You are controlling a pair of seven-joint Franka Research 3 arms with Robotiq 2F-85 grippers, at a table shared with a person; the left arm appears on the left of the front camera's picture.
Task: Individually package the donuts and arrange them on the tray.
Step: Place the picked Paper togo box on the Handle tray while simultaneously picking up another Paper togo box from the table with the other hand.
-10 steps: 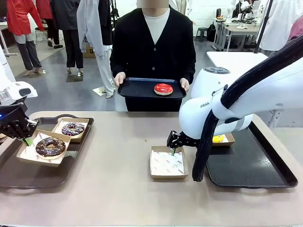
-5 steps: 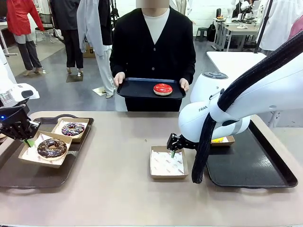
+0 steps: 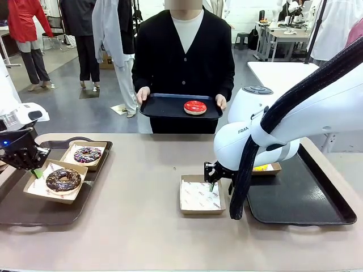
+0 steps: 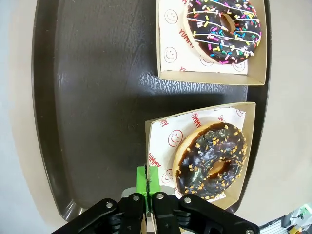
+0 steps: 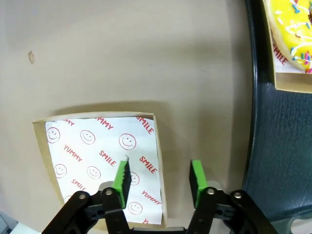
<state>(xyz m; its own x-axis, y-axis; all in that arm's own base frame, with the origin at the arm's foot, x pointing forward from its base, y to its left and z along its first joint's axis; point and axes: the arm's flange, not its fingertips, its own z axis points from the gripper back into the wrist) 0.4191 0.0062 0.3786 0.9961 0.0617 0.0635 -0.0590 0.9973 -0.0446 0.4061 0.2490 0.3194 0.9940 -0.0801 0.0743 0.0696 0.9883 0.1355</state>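
Left hand nearly closed, green pads pinching the near corner of the chocolate donut's box; in the front view the left hand sits at that box's left edge; chocolate donut in the box on the left tray; sprinkled donut in its own box just behind, same tray.

Right hand open, green pads well apart, straddling the right wall of the empty box, one pad over the smiley paper, the other outside over the bare bench; whether a pad touches the wall I can't tell; in the front view the right hand is at the empty box's far right corner.

Yellow donut in a box on the right tray; red donut unboxed on a black tray held by the person's two hands.
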